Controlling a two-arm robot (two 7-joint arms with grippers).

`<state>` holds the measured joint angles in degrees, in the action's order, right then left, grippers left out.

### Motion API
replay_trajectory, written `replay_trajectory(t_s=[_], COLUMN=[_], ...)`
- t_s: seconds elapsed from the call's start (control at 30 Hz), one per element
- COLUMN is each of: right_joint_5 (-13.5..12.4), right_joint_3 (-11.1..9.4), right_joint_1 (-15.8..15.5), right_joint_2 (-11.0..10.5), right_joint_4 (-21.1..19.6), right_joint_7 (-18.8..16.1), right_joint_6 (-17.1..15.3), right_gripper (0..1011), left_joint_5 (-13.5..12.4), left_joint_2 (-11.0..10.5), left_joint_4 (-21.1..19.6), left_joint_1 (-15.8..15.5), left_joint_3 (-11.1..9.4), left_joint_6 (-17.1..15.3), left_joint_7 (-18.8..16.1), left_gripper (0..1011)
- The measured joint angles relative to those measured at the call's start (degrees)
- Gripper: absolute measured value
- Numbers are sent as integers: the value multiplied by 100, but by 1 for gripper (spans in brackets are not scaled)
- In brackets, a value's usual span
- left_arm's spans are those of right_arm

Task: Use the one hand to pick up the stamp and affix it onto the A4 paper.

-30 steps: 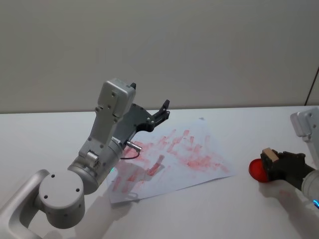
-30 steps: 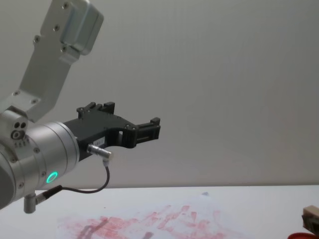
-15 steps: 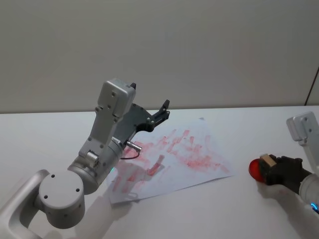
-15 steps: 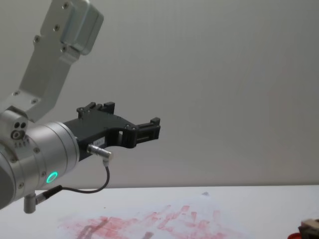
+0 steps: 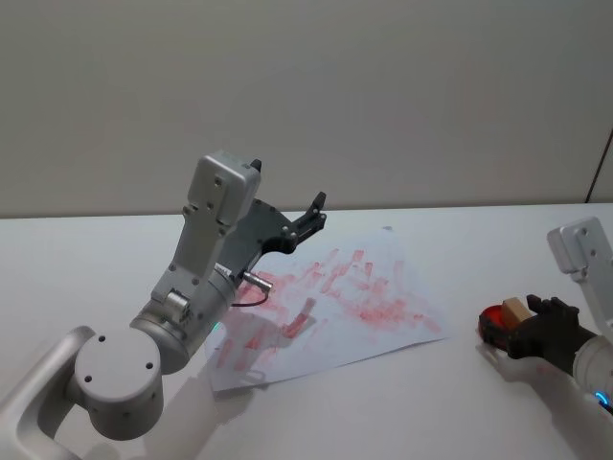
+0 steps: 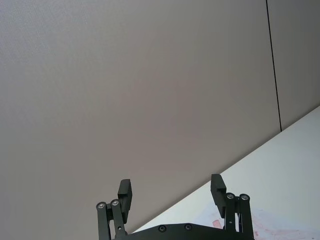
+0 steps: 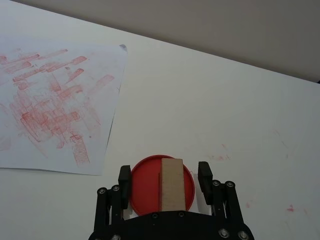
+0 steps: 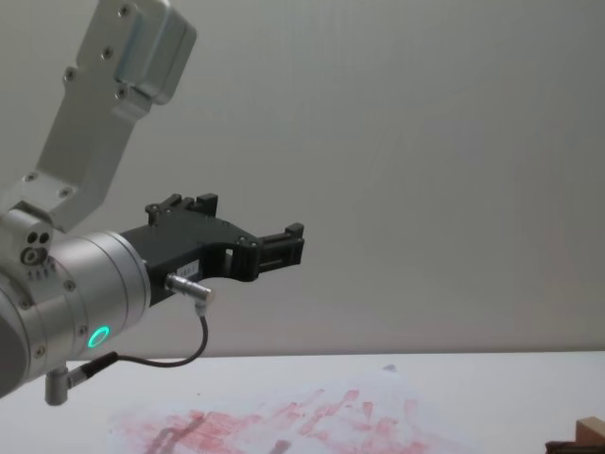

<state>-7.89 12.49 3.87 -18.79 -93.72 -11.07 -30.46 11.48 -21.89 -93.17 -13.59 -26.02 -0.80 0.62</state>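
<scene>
The stamp [image 7: 171, 182], a light tan wooden block, stands on the flat red round ink pad [image 7: 145, 187] at the right of the table. My right gripper [image 7: 164, 170] is open around it, with a gap between the block and each finger. In the head view the stamp [image 5: 515, 309] shows on the pad [image 5: 492, 319] in front of the right gripper [image 5: 522, 324]. The A4 paper [image 5: 335, 287], white with smeared red marks, lies mid-table, left of the pad. My left gripper [image 5: 314, 206] hangs open, raised above the paper's far left part.
The white tabletop [image 5: 460, 240] is bare between the paper's right edge and the pad. Faint red smudges mark the table [image 7: 220, 157] beyond the pad. A grey wall stands behind the table. The left arm [image 8: 113, 274] rises large at the left.
My right gripper came down with the stamp onto the ink pad and opened, letting go of it. The left arm has not moved.
</scene>
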Motion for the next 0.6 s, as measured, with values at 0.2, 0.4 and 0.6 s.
replay_trajectory(t_s=[0.2,0.4,0.6], right_joint_5=[4,8,12], right_joint_3=[4,4,4], right_joint_1=[3,6,9], right_joint_2=[3,6,7], right_joint_4=[10,16,20], right_joint_7=[-8,-13,-16], right_joint_6=[-4,-6,-6], right_gripper=[938,1001,1001], left_joint_5=[0,0,0], left_joint_2=[0,0,0], left_joint_4=[0,0,0], left_joint_1=[0,0,0], left_joint_3=[0,0,0], left_joint_6=[0,0,0], left_joint_7=[0,0,0], left_gripper=[1001,1001,1001])
